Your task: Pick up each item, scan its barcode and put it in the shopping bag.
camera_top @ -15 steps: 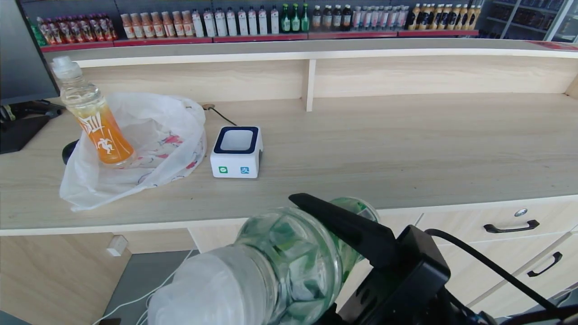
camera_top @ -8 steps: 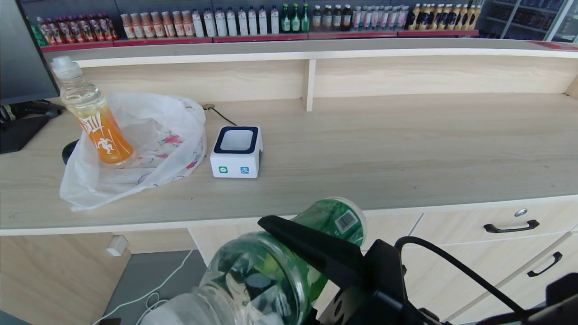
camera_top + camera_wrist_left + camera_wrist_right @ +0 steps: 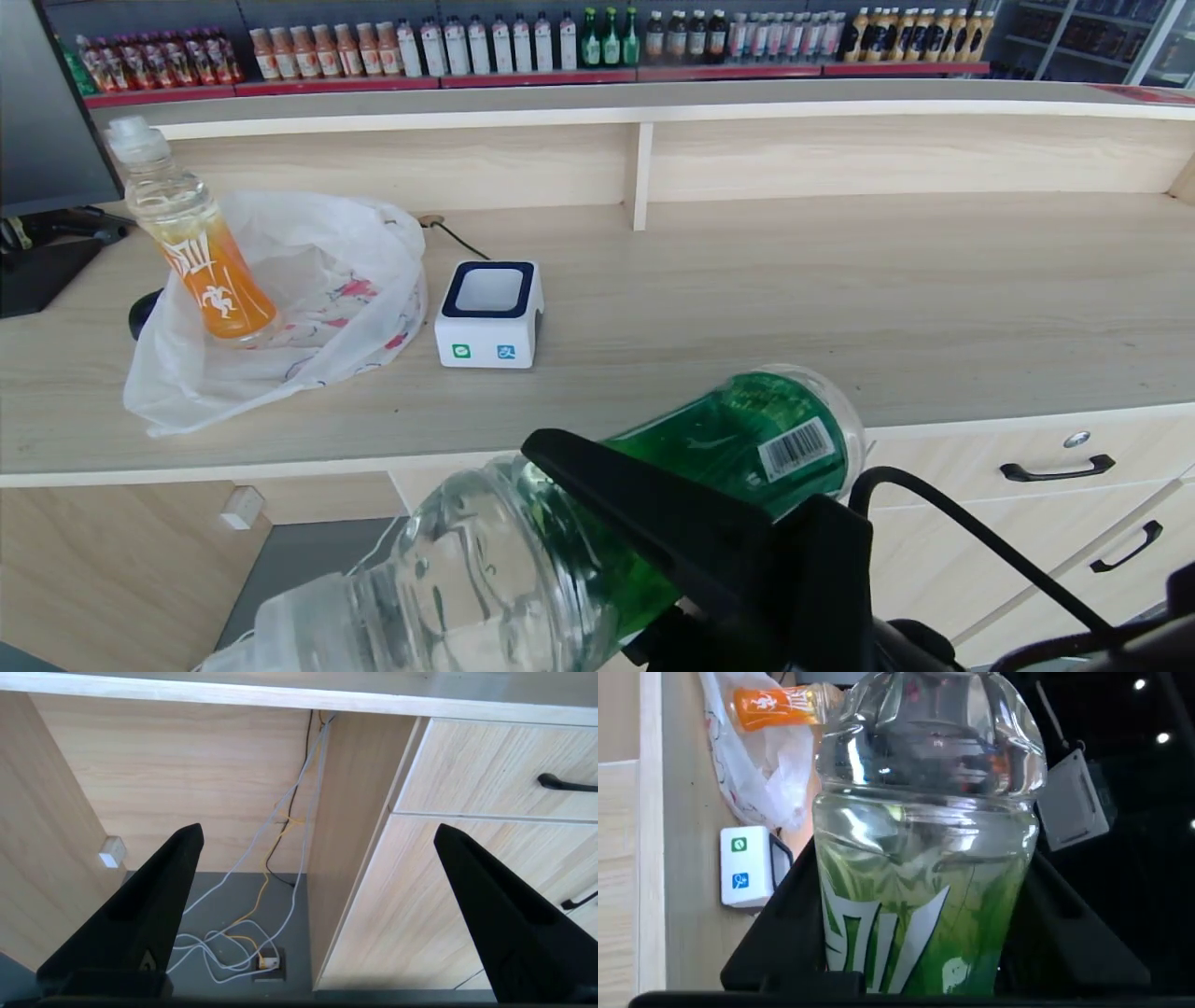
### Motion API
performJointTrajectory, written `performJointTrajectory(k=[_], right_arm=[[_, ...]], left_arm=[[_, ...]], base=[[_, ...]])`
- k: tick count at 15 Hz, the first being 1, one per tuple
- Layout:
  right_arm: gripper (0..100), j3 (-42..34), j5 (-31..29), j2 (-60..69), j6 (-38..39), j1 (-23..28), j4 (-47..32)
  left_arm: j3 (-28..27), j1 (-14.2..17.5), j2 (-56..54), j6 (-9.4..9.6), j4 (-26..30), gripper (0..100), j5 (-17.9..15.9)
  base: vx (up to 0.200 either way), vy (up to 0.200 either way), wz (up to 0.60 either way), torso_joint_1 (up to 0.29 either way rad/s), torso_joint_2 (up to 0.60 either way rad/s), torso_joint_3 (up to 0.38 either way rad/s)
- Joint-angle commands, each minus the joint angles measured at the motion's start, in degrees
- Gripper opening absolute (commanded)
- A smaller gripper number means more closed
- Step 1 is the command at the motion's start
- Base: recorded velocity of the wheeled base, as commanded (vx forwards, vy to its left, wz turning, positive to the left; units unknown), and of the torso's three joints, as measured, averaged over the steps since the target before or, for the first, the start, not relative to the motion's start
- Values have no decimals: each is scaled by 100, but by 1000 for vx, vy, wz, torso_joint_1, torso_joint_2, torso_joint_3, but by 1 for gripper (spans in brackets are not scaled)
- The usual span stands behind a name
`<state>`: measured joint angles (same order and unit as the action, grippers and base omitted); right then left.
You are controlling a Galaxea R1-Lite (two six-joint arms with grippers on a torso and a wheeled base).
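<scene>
Held item: clear plastic bottle with green label (image 3: pixel 709 448), clamped around its middle by the right gripper (image 3: pixel 923 887), one finger on each side of the body.
Position of item: in the air, near the front edge of the pale wood-grain surface (image 3: pixel 794 299), touching nothing.
Long axis: tilted, cap end toward the robot, base end pointing out toward the surface and to the right.
Barcode (image 3: pixel 795 449): white patch near the base, facing up toward the head camera.
Scanner: white box with dark-blue-framed window (image 3: pixel 488 313), window facing up; it lies ahead and to the left of the bottle, well apart.
Key relation (judgement): barcode and window both face upward, so the bottle needs carrying forward-left and rolling over before the code can meet the window.
Bag: white plastic shopping bag (image 3: pixel 373 243), just left of the scanner; an orange drink bottle (image 3: pixel 201 252) stands in it.
Left gripper (image 3: pixel 318 835): fingers spread, holding nothing, low in front of the cabinet.
Nearer arm: the right.
</scene>
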<state>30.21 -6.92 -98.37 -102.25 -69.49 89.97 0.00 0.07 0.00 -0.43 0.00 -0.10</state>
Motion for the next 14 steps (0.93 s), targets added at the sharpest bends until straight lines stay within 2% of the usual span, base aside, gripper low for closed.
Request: performJointTrajectory(k=[1,7,14], right_arm=[[0,99,-2,37,-207,-4,3],[0,161,7,90,-831,-12,3],[0,231,-2,90,-831,-47,3]], left_arm=[[0,1,0,-1,0,100,1],[0,1,0,-1,0,100,1],[0,1,0,-1,0,100,1]], base=[[0,0,0,0,0,0],[0,0,0,0,0,0],[0,0,0,0,0,0]])
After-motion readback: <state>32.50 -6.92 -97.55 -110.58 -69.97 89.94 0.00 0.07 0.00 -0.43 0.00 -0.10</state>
